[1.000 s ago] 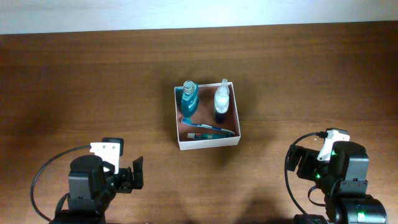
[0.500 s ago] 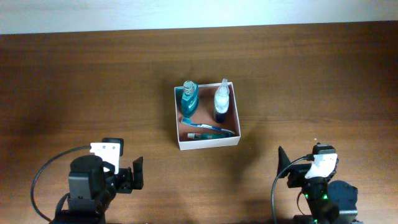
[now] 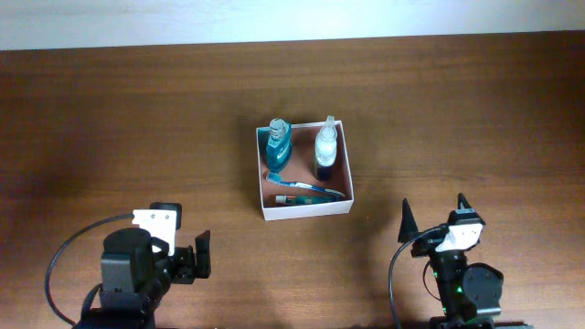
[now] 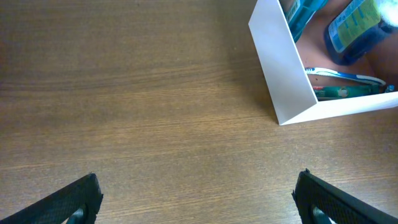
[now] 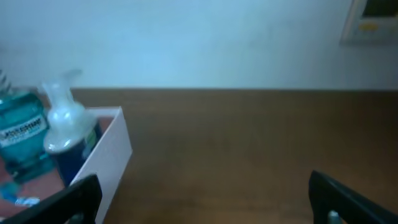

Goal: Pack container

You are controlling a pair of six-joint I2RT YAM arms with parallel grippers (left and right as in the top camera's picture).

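The container [image 3: 306, 212], a shallow white-walled box with a reddish-brown inside, stands at the table's middle. It holds an upright teal mouthwash bottle [image 3: 277, 144], a clear spray bottle [image 3: 325, 151] with dark blue liquid, and a blue toothbrush [image 3: 308, 187] lying along the front. My left gripper [image 3: 194, 254] is open and empty at the front left, well short of the box; its wrist view shows the box corner [image 4: 283, 68] ahead and to the right. My right gripper [image 3: 433, 219] is open and empty at the front right. Its wrist view shows the box wall [image 5: 106, 155] and both bottles at the left.
The brown wooden table [image 3: 137, 119] stretches round the box on all sides. A pale wall [image 5: 199, 37] rises behind the table's far edge. Black cables loop beside both arm bases at the front edge.
My right arm has turned, so its open fingers now point toward the table's far side. The left arm and the box contents have not moved.
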